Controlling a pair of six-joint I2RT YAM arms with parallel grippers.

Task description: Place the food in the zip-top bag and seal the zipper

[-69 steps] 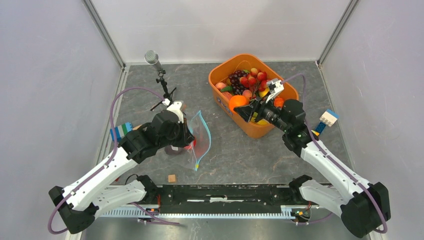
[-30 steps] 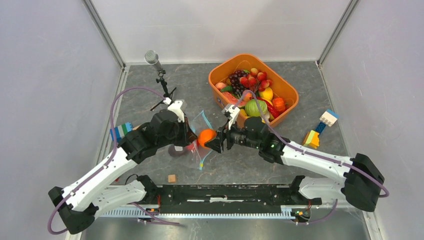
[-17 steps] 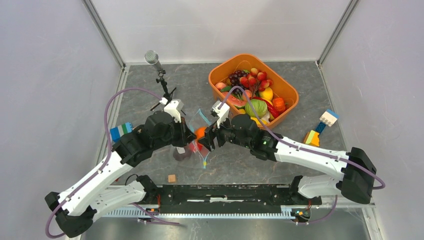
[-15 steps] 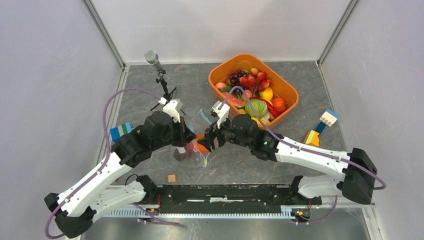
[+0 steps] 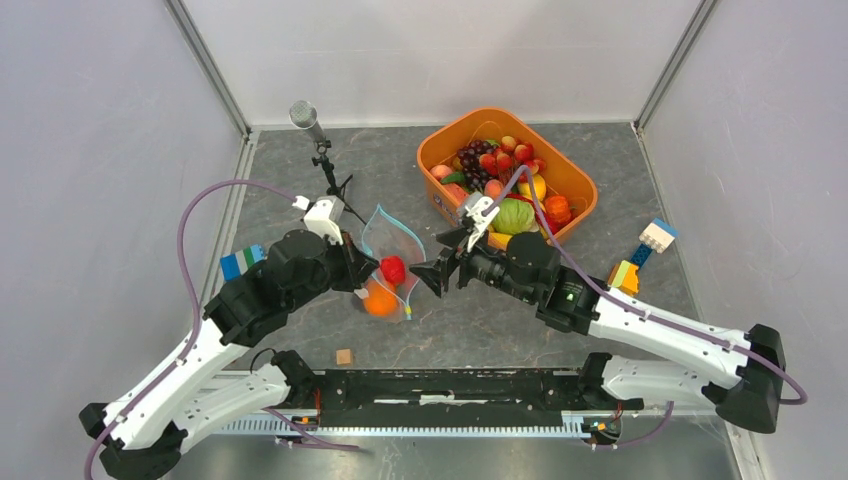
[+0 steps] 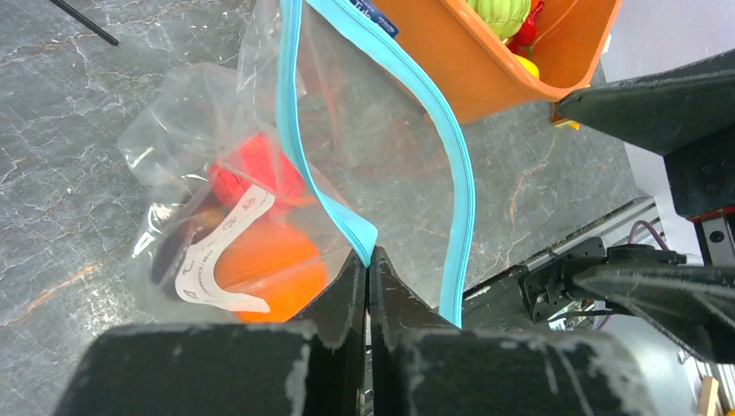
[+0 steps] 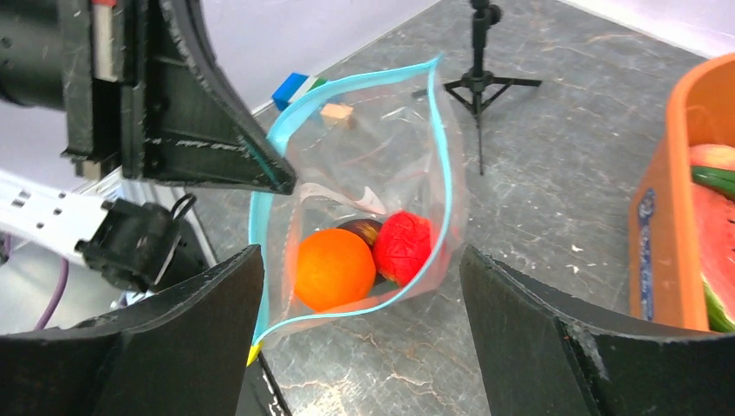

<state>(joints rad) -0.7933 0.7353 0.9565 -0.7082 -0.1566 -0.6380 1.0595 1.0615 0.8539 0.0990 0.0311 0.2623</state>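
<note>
The clear zip-top bag (image 5: 392, 262) lies open on the table between the arms. Inside it sit an orange fruit (image 5: 379, 300) and a red fruit (image 5: 393, 269); in the right wrist view the orange fruit (image 7: 334, 269), the red fruit (image 7: 403, 247) and a dark piece show through the open mouth. My left gripper (image 6: 367, 256) is shut on the teal zipper (image 6: 293, 147) edge and holds the mouth up. My right gripper (image 5: 440, 268) is open and empty, just right of the bag's mouth. More food (image 5: 514, 215) fills the orange bin.
The orange bin (image 5: 452, 213) stands at the back right. A microphone on a small tripod (image 5: 318, 150) stands behind the bag. Building blocks lie at the right (image 5: 640, 255) and left (image 5: 240, 262). A small wooden cube (image 5: 344, 356) lies near the front rail.
My right gripper carried the orange fruit from the bin into the bag, let it go and drew back to the right, open. The left arm shifted slightly left, still holding the bag.
</note>
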